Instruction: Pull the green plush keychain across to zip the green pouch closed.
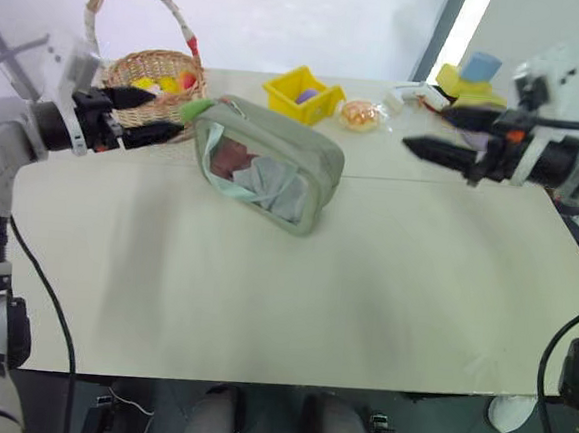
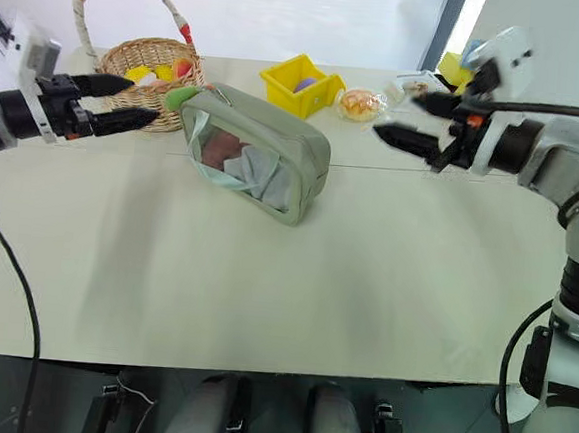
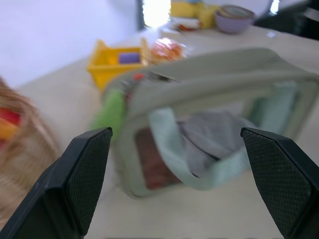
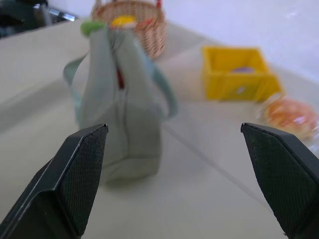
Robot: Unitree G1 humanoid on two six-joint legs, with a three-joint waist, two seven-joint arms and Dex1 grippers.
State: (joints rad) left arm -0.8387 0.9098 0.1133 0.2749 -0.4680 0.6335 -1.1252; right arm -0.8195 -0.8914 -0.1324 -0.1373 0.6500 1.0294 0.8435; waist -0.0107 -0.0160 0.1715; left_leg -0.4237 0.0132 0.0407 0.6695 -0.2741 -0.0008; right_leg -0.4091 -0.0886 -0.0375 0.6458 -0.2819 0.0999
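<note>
The green pouch (image 1: 268, 165) stands on the table's far middle, its clear window showing red and white contents and a mint strap. The green plush keychain (image 1: 192, 112) sits at the pouch's top left end, by the basket. My left gripper (image 1: 162, 116) hovers open just left of the keychain, pointing at it without touching. My right gripper (image 1: 427, 132) is open in the air to the right of the pouch, well apart from it. In the left wrist view the keychain (image 3: 110, 112) lies just beyond the left finger's tip. The right wrist view shows the pouch (image 4: 119, 99) end-on.
A wicker basket (image 1: 146, 70) with colourful items stands behind my left gripper. A yellow bin (image 1: 301, 94) and a wrapped orange item (image 1: 359, 114) sit behind the pouch. Yellow and blue things (image 1: 471, 80) lie at the far right. The table (image 1: 283, 296) has bare surface in front.
</note>
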